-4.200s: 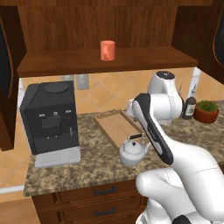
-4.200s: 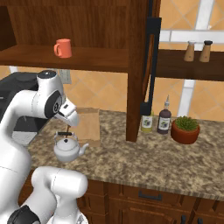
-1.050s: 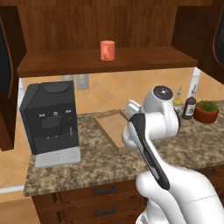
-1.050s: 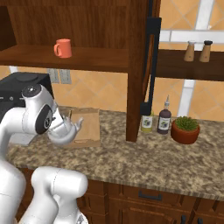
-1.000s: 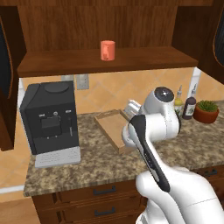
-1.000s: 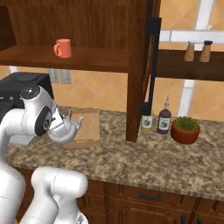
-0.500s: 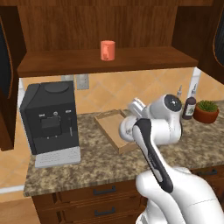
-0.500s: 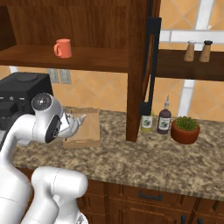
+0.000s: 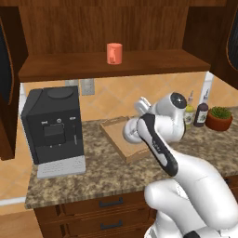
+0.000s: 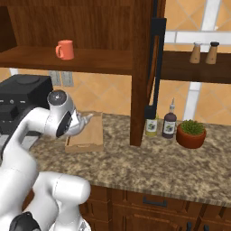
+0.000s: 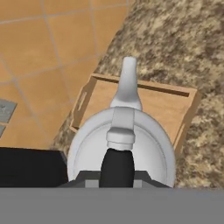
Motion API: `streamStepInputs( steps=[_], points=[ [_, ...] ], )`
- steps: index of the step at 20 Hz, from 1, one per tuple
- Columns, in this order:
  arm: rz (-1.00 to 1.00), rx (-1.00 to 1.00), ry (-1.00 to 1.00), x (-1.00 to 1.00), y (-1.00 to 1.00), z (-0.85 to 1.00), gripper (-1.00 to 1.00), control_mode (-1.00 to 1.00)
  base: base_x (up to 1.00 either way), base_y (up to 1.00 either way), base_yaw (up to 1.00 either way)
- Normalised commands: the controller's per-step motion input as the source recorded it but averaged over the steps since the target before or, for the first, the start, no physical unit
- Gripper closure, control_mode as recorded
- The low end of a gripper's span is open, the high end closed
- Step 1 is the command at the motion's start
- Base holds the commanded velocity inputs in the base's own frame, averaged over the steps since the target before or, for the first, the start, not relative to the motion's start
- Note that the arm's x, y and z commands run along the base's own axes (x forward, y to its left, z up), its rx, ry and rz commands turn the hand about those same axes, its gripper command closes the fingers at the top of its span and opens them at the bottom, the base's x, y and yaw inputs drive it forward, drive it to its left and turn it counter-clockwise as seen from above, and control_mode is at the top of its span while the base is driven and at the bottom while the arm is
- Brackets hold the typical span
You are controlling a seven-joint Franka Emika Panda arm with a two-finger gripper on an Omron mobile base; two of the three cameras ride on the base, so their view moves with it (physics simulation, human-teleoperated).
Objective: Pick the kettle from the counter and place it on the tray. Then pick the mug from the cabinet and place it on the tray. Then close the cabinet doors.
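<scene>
I am looking at a speckled brown granite counter (image 9: 93,172) under a dark wooden wall cabinet (image 9: 111,69), orange tiles behind. My gripper (image 11: 117,168) is clamped on the black handle of the small silvery-white kettle (image 11: 122,144), held above the shallow light-wood tray (image 11: 157,103). The spout points away across the tray. My arm hides most of the kettle in both base views; the fingertips themselves are hard to make out.

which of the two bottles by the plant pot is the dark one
The dark bottle is the one right next to the plant pot. The other bottle, yellowish, stands on its far side, against the cabinet's upright panel.
</scene>
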Motion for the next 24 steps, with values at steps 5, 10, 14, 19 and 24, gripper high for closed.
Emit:
streamStepInputs(
  steps=[5,10,14,19,24],
  points=[
    [0.00,0.00,0.04,0.60,0.00,-0.14,1.00,-1.00,0.00,0.00,0.00],
    [0.00,0.00,0.02,0.50,0.03,-0.18,1.00,-1.00,0.00,0.00,0.00],
    [0.00,0.00,0.00,0.45,0.09,-0.07,1.00,-1.00,0.00,0.00,0.00],
    [0.00,0.00,-0.01,0.31,0.08,-0.08,1.00,-1.00,0.00,0.00,0.00],
    [0.00,0.00,0.00,0.21,0.00,-0.13,1.00,-1.00,0.00,0.00,0.00]
  ],
)
